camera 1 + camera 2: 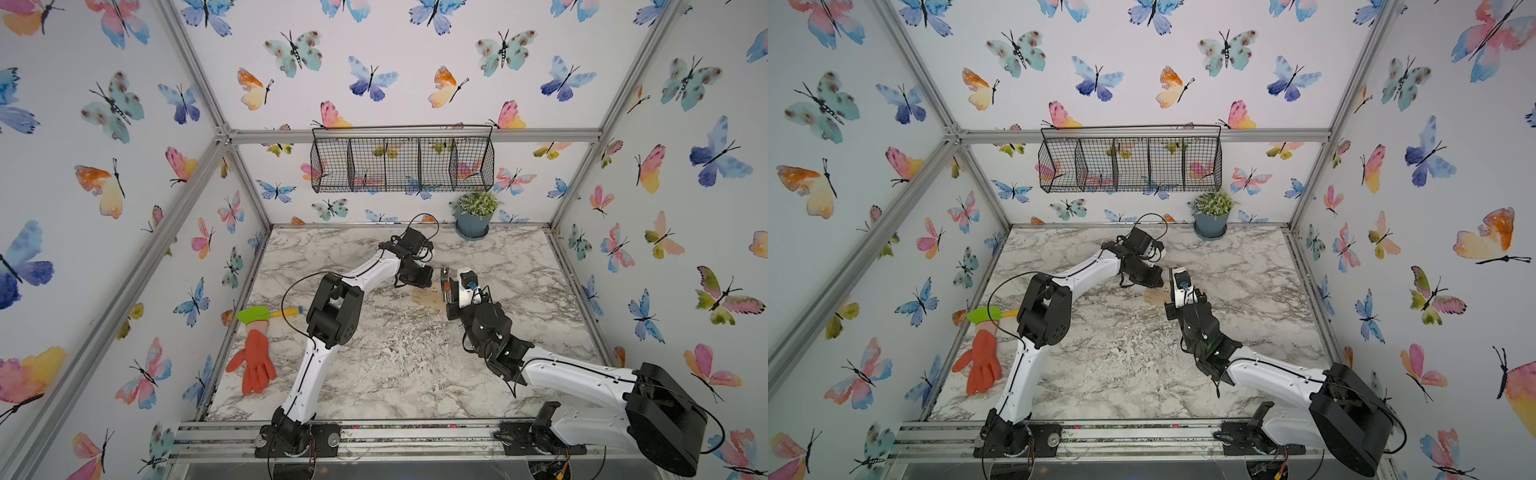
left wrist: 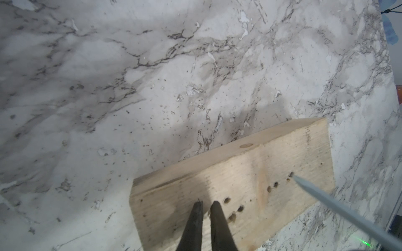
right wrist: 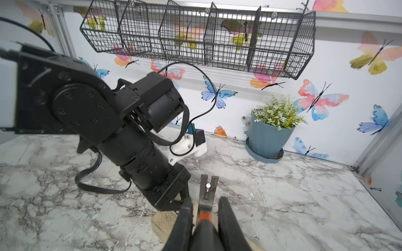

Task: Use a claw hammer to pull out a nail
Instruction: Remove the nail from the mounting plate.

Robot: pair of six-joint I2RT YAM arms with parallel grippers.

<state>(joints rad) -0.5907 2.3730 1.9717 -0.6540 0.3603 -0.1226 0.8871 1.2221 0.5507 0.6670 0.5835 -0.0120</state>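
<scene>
Wood block (image 2: pixel 239 184), touched by the near-closed, empty left gripper (image 2: pixel 207 204); above it, nail (image 3: pixel 208 185) caught in claw hammer (image 3: pixel 204 214) clamped by right gripper (image 3: pixel 205 201).

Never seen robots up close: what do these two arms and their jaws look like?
The left arm and right arm have white shells between chunky black joints, plus looping black cables. Each ends in tapered black jaws. A green light glows near the right wrist.
</scene>
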